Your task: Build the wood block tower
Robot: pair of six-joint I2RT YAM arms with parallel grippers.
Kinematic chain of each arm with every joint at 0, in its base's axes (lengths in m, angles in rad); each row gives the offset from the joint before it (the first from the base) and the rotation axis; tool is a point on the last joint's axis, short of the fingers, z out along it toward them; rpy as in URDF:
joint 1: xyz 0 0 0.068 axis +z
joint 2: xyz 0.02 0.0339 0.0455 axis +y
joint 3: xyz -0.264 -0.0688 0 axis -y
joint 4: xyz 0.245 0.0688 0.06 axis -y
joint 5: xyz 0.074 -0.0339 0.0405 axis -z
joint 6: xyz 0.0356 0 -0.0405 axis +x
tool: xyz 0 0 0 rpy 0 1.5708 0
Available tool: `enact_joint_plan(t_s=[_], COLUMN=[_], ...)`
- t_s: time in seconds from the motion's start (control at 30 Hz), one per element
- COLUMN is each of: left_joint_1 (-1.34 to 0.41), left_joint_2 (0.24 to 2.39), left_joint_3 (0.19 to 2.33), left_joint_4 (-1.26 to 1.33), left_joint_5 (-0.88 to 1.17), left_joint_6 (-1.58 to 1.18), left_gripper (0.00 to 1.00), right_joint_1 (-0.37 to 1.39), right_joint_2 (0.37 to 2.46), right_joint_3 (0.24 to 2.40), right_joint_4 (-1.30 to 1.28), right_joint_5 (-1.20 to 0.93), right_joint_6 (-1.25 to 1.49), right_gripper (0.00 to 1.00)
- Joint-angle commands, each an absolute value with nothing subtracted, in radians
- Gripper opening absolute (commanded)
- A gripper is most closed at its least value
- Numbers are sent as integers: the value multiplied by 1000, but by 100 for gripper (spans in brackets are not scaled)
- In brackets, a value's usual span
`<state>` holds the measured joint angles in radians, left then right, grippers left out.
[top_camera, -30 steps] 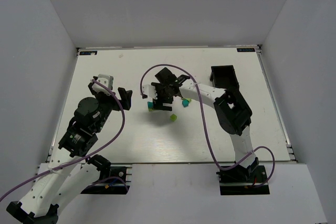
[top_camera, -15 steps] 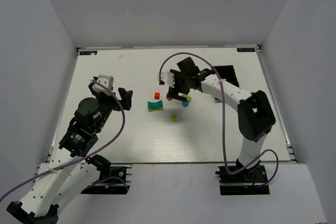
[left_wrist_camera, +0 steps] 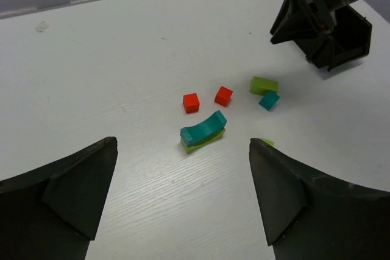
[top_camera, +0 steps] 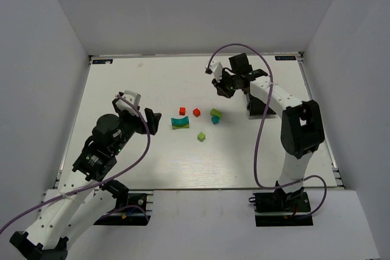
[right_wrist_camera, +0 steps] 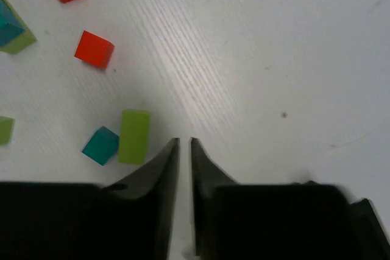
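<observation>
Teal-on-lime, the wood block tower is only two curved pieces stacked on the bench, loose cubes beside it. My right gripper is pressed together, empty; my left gripper spread. A clumsy reach could knock the pair apart.

Top cam's high over the near edge, looking down on the whole tabletop. Left wrist cam slants low across it toward the far right corner, mid range. Right wrist cam stares nearly straight down, close up. All three share the lime-green bar and teal cube.
</observation>
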<state>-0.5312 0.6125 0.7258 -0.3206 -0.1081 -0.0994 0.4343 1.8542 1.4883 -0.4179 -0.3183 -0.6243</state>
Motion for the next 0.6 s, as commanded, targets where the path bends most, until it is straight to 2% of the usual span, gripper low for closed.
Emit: enact_joint_plan(t_s=[0.0, 0.07, 0.27, 0.37, 0.4, 0.57], left_joint_1=[-526, -535, -535, -535, -535, -535], left_joint_2=[621, 603, 572, 572, 572, 572], left_joint_3=[726, 715, 706, 706, 706, 706], left_joint_4=[-354, -364, -364, -364, -364, -364], left_joint_5=[-63, -63, -54, -43, -43, -34], left_joint_6=[-95, -95, -95, -95, -95, -95], left_gripper=[100, 100, 100, 100, 100, 100], right_joint_1=[449, 448, 452, 462, 469, 488], right_joint_2=[1903, 1919, 1950, 1982, 1991, 2019], right_joint_3=[1565, 1563, 1552, 1566, 1566, 1555], right_joint_4=[-501, -496, -472, -474, -469, -446], right_joint_5=[-356, -339, -325, -321, -311, -287], right_joint_6=[-580, -575, -566, -558, -557, -555], right_gripper=[31, 41, 43, 48, 56, 67])
